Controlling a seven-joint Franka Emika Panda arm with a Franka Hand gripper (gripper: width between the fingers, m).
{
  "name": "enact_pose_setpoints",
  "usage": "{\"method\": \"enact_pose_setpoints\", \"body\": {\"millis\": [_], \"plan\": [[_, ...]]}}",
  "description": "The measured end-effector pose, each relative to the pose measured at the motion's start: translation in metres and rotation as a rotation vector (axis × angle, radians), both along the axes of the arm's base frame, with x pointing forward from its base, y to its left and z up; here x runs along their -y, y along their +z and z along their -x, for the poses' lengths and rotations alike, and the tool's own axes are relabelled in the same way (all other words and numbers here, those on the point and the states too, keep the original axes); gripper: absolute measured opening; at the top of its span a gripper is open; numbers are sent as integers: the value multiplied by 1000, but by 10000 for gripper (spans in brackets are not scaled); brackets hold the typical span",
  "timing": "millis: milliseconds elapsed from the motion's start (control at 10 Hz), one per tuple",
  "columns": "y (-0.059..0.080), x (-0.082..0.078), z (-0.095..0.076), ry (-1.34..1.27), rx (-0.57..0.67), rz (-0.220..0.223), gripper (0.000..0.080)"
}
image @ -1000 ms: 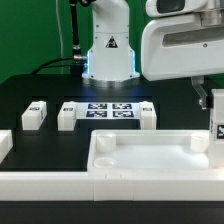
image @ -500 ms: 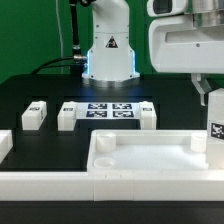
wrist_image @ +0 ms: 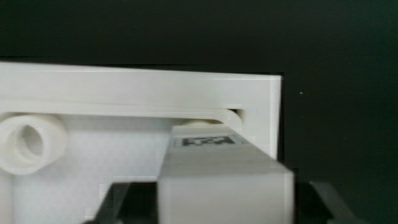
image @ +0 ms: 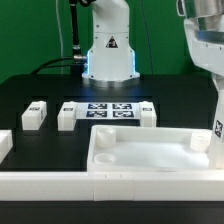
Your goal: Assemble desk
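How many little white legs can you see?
4. Two legs stand on the exterior view's left of the marker board, one leg on its right. The fourth leg is in the gripper, at a corner of the desk top.

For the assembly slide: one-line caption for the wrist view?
Tagged white leg gripped in the end effector, its tip at a corner of the desk top.

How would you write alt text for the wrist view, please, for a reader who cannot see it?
A white desk leg with a black-and-white tag, gripped in the hand, has its tip at a corner socket of the white desk top. A ring-shaped socket shows elsewhere inside the rim, and the black table lies beyond.
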State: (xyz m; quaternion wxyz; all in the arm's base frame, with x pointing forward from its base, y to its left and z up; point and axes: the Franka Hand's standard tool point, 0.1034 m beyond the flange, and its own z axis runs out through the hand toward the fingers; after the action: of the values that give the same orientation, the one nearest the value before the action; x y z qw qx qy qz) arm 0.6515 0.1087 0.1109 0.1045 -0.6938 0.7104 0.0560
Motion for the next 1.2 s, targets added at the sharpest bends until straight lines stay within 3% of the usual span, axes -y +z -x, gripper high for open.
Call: {"method": "enact_pose_setpoints", "body": {"millis": [600, 700, 800, 900, 1100, 1200], "plan": [[-1, 1, 0, -143, -30, -29, 296], [-1, 0, 0, -141, -30, -29, 505], [-1, 0, 0, -137, -29, -28, 505], [1, 0, 0, -110, -25, -26, 618], [23, -1, 3, 81, 12, -25, 642], [28, -1, 2, 166, 41, -20, 648]]}}
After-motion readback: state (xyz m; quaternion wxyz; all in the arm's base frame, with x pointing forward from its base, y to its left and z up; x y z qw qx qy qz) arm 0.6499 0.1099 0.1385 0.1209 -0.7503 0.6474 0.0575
